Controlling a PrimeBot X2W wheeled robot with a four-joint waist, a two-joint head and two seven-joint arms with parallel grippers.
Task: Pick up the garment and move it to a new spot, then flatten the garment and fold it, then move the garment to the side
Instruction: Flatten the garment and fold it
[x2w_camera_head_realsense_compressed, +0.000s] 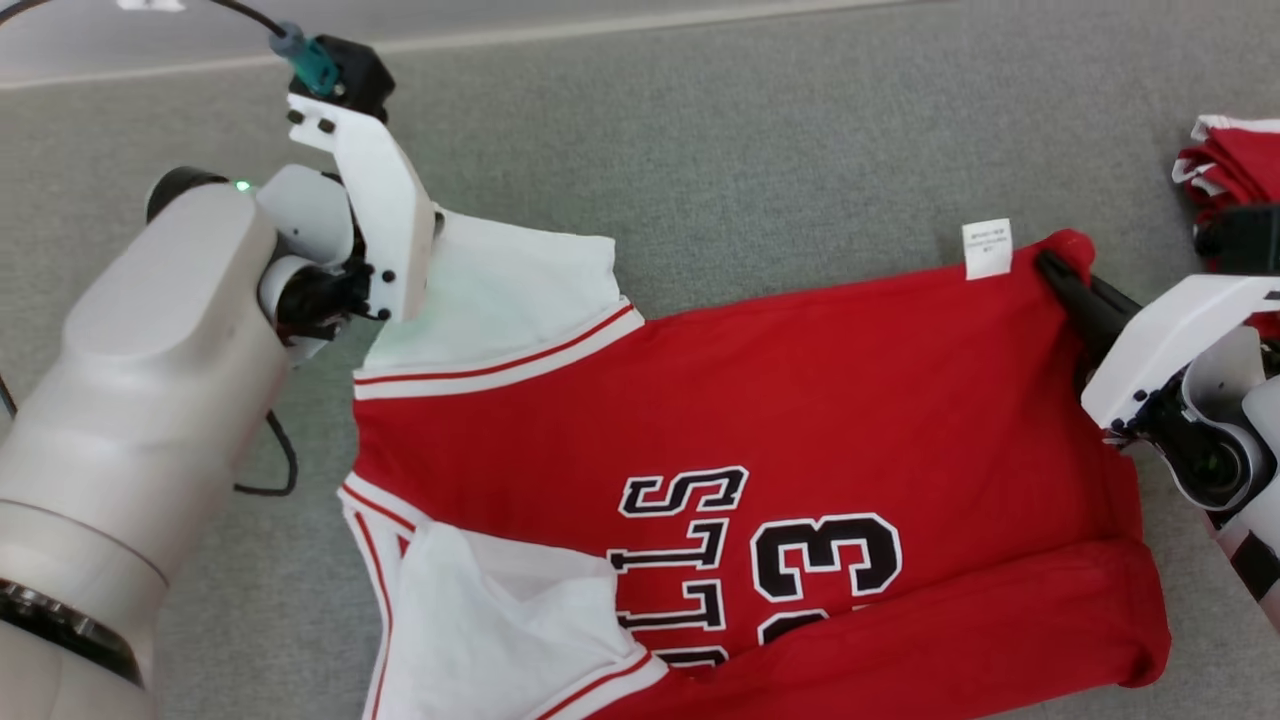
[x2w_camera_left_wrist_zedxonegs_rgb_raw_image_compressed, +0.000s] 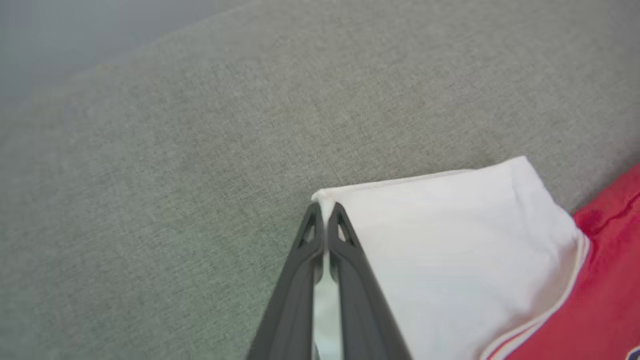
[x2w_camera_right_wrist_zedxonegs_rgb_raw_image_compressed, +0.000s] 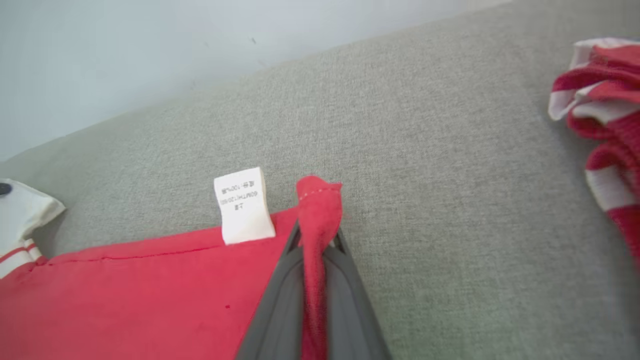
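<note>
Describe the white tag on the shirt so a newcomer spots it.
A red shirt lies spread on the grey surface. On its far edge, beside the corner pinched by the right tool, a small white tag sticks out. Unlike the big plain white sleeves, it carries tiny print.

The garment runs off the head view's bottom edge; print on its label is illegible.

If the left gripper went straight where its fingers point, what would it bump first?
Probably just the grey cloth surface; the left gripper, pinching the white sleeve, has nothing else ahead.
</note>
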